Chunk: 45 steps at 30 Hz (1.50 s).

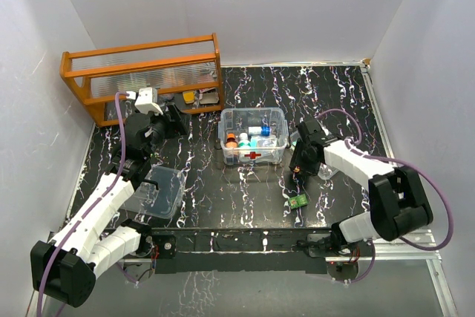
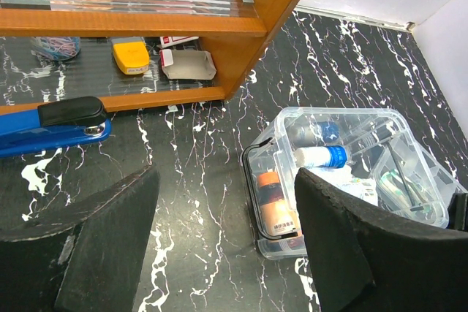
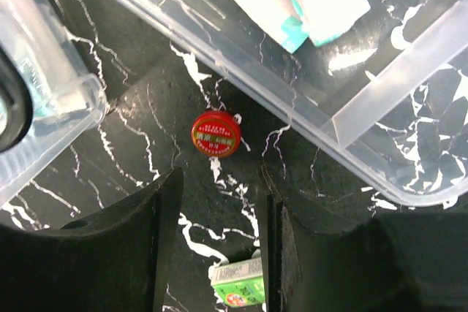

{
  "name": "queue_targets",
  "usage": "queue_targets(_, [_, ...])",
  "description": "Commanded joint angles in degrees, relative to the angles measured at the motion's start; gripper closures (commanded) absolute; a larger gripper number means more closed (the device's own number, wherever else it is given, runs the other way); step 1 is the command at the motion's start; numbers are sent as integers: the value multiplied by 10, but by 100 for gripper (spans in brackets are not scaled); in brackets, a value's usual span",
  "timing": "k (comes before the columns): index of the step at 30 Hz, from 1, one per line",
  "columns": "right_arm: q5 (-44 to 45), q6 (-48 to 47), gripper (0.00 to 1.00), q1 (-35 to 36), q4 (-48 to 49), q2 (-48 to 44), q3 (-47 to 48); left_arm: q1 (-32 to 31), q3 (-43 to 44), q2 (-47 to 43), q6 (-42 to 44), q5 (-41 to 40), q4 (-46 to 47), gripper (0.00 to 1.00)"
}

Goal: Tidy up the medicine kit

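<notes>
The medicine kit [image 1: 252, 136] is a clear open box with a red cross, standing mid-table and holding bottles and packets. It also shows in the left wrist view [image 2: 409, 180], with an orange-capped bottle [image 2: 276, 202] and a blue-capped white bottle [image 2: 318, 156] inside. Its clear lid [image 1: 159, 191] lies apart at the left. My left gripper [image 1: 177, 119] [image 2: 227, 231] is open and empty, above bare table left of the kit. My right gripper [image 1: 297, 170] [image 3: 218, 210] is open and empty, right of the kit, with a small red round tin [image 3: 216, 134] just ahead of its fingertips and a green box [image 3: 240, 288] [image 1: 299, 201] between the fingers farther back.
An orange wooden rack [image 1: 145, 72] [image 2: 146, 27] stands at the back left, with a yellow item [image 2: 130, 56] under it and a blue stapler [image 2: 51, 126] in front. A clear tray [image 3: 380, 100] holding a packet lies beside the right gripper.
</notes>
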Motion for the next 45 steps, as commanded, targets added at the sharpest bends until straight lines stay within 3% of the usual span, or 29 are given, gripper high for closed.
queue_targets(1, [29, -2, 58, 3, 29, 26, 35, -2, 0, -14, -1, 2, 13, 27])
queue_targets(18, [73, -12, 62, 16, 36, 83, 52, -2, 0, -25, 2, -2, 9, 27])
queue_targets(27, [98, -10, 72, 31, 24, 98, 56, -1, -1, -26, 2, 0, 10, 27])
queue_targets(31, [99, -8, 84, 32, 28, 95, 53, -2, -1, -26, 2, 0, 10, 27])
queue_targets(36, [106, -7, 86, 32, 25, 61, 68, -1, 0, -27, 3, -1, 9, 27])
queue_targets(45, [237, -14, 86, 13, -30, 15, 159, -2, -2, -28, 6, -2, 10, 27])
